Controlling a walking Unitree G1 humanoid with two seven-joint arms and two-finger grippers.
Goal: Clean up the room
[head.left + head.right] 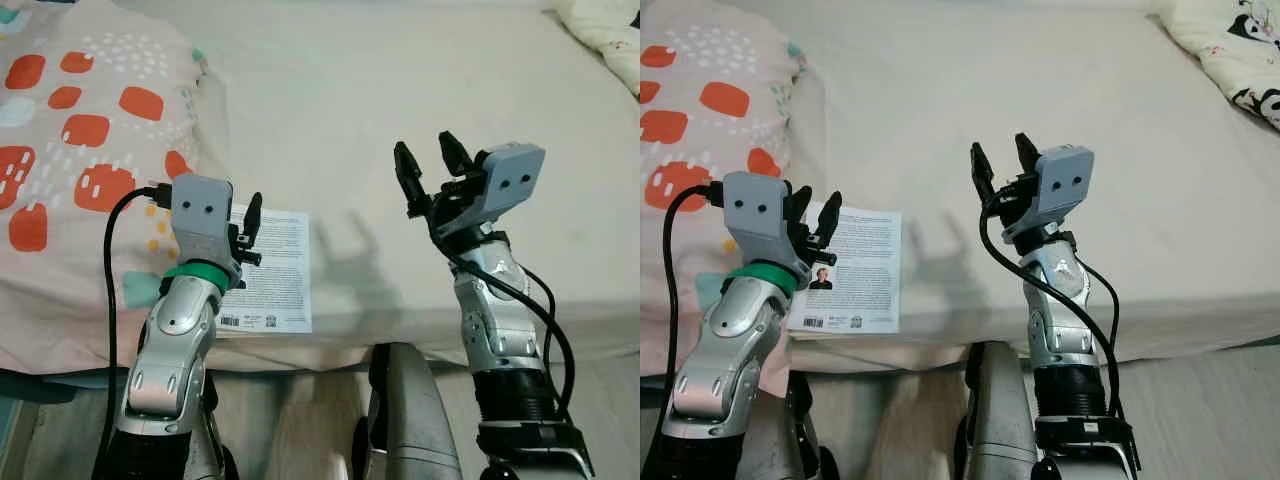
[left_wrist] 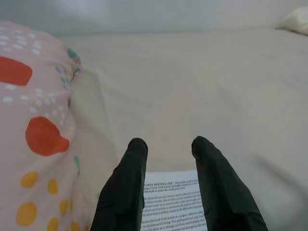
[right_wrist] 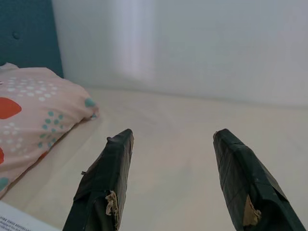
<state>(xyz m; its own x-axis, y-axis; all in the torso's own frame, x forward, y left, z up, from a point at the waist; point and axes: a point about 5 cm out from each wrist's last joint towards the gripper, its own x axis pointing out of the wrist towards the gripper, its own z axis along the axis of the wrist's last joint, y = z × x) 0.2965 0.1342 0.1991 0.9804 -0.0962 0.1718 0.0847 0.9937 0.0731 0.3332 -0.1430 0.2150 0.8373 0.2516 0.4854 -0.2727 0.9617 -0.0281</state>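
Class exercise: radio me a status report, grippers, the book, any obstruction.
Left gripper open, above book. Right gripper open, empty, over bed. Book flat at bed edge beside pillow. Nothing on it.

Cream-sheeted bed (image 1: 330,120) before a white wall (image 3: 192,43); teal headboard (image 3: 26,33).

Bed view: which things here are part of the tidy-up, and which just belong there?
Job:
- book, back cover up, at the bed's near edge
- left gripper, open over the book
- right gripper, open above the sheet

Just there:
- spotted pillow
- patterned quilt
- bed sheet
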